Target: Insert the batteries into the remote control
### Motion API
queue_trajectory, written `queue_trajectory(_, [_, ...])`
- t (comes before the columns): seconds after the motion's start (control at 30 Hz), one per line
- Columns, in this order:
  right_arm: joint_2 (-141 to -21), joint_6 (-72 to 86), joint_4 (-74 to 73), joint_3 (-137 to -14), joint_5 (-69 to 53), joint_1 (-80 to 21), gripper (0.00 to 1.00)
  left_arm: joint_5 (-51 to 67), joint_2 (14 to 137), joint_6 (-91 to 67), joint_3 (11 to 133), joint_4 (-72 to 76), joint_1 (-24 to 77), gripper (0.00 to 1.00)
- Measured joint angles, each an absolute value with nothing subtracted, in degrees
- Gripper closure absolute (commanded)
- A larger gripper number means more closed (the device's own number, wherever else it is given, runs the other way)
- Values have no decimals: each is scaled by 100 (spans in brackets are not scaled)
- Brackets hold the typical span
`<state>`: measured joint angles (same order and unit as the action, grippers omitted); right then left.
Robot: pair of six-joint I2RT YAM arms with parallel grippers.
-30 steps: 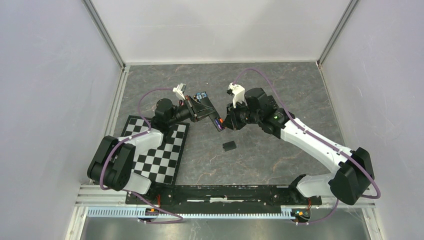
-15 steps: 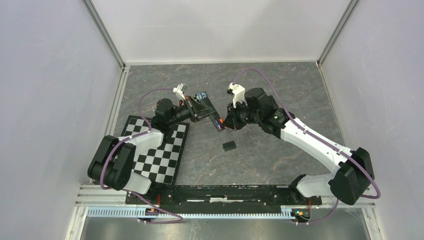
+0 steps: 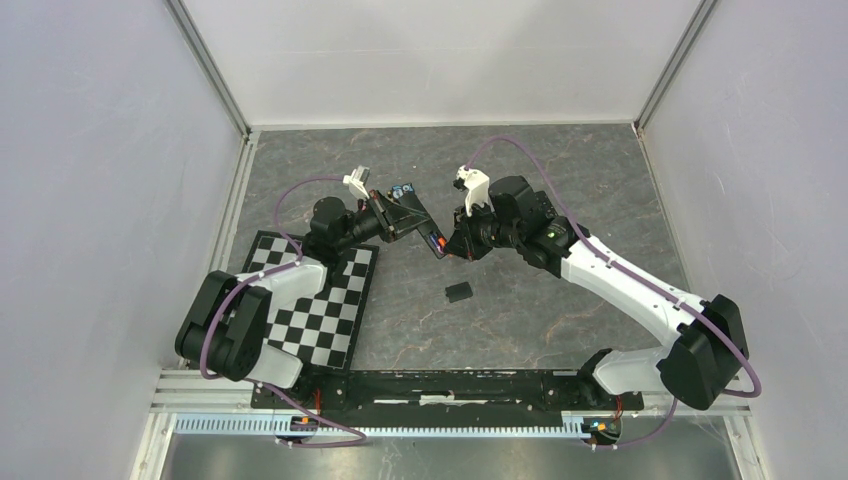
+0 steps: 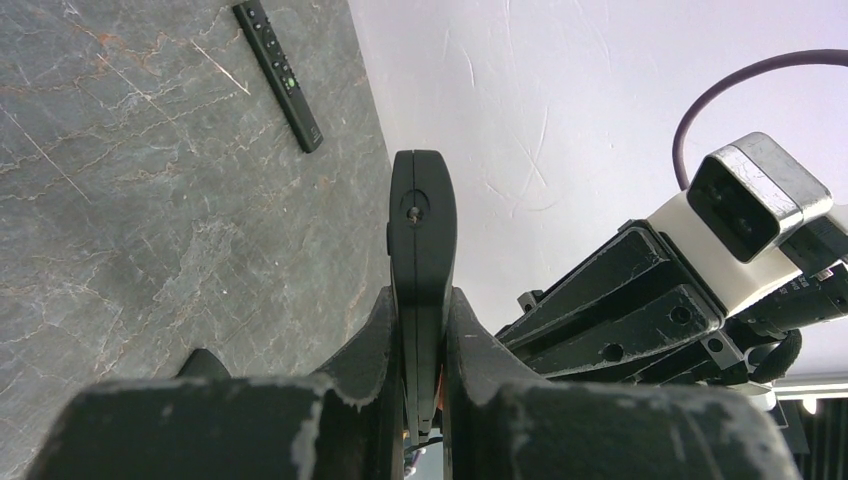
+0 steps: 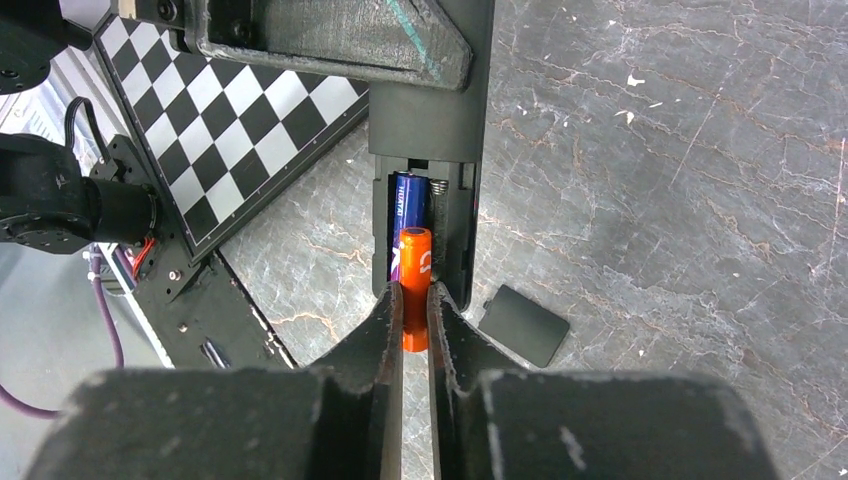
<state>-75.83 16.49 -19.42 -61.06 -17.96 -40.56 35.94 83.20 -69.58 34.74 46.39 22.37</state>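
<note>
Right wrist view showed the right gripper (image 5: 415, 305) clamped on an orange battery (image 5: 416, 258), its far end at the open compartment of the black remote control (image 5: 432, 130), where a blue battery (image 5: 408, 200) lay seated. A loose black cover (image 5: 524, 325) lay on the stone table (image 5: 660, 150) just beside the remote. Farther off, the left gripper (image 4: 421, 305) pinched the remote tight between closed jaws, with a checkered mat (image 5: 230, 110) beyond.

table (image 3: 560, 170): grey stone | holds: checkerboard (image 3: 320, 310), black cover (image 3: 458, 292), slim remote (image 4: 278, 72)
</note>
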Motion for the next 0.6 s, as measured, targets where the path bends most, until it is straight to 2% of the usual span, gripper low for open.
queue_trajectory(0.13, [-7585,1656,-1942,-6106,-1743,-4075,79,3597,8309,-6958,3474,4635,2237,98])
queue_trajectory(0.37, [-7808,1664,-1929,-6187,-1706,-4095,78,3586,8335,-6965,3474,4641,2270,98])
queue_trajectory(0.6, [-7861,1734,-1933,-6224,-1472,-4115,71,3457,8429,-7102,3474,4644,2270,98])
